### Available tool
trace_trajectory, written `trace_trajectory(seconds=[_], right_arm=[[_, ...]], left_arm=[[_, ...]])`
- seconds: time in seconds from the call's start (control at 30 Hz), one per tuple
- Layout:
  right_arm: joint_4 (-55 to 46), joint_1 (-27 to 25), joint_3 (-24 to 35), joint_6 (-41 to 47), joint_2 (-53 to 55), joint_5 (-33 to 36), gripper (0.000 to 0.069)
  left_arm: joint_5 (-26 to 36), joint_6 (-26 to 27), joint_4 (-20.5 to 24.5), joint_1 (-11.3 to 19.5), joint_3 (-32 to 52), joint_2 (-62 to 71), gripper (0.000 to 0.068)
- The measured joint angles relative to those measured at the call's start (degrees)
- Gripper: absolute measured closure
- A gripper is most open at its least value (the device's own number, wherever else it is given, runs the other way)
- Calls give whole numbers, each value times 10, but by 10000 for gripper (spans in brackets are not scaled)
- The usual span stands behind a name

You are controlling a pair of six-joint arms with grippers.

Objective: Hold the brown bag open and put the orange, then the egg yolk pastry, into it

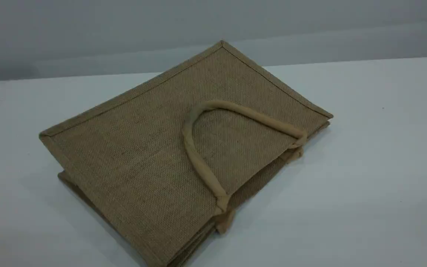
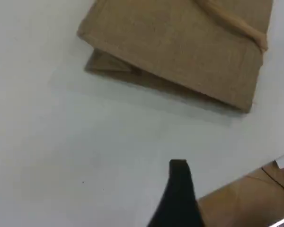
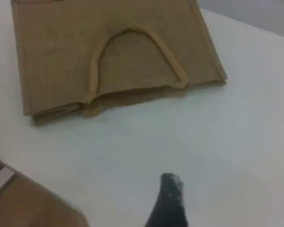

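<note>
Burlap is what you have on the table: the large tan-brown woven jute bag (image 1: 135,148) lies folded flat on the white tabletop (image 1: 384,148). One beige rope-like handle (image 1: 198,155) arches across its upper face, and the second handle (image 1: 225,221) peeks out beneath at the mouth edge. That mouth is pressed flat, so you cannot see inside. Your left gripper (image 2: 180,189) and right gripper (image 3: 169,198) hang over bare table near the bag, not touching it, jaws spread wide.

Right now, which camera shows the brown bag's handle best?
The scene view: the handle is a whole, sharp loop on the brown bag. The right wrist view shows it whole but blurred; the left wrist view only a stretch.
</note>
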Motion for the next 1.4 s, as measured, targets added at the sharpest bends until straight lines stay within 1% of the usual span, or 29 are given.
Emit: trace_trajectory(seconds=[0.2,0.43,0.9,0.97,1.07,1.17,1.23,1.3,1.4], right_arm=[[0,0,0,0,0,1,160],[-1,0,0,0,0,1,160],[1,0,0,0,0,1,160],[1,0,0,0,0,1,160],[1,-8,0,0,-4,1,160],[5,-38,0,0,-21,2,160],[7,-63,0,0,-35,2,160],[8,-82,0,0,-44,2,160],[14,-102,0,0,-46,2,160]], left_arm=[[-27,-9,0,0,16,0,153],[-27,-12,1,0,16,0,172],[-26,-11,0,1,16,0,177],[-26,-9,0,12,16,-1,177],[-25,-9,-1,48,16,-7,177],[-25,-9,-1,84,16,-28,178],[-24,-9,-1,101,16,-48,178],[-24,-9,-1,112,16,-66,178],[-24,-9,-2,115,16,-84,178]])
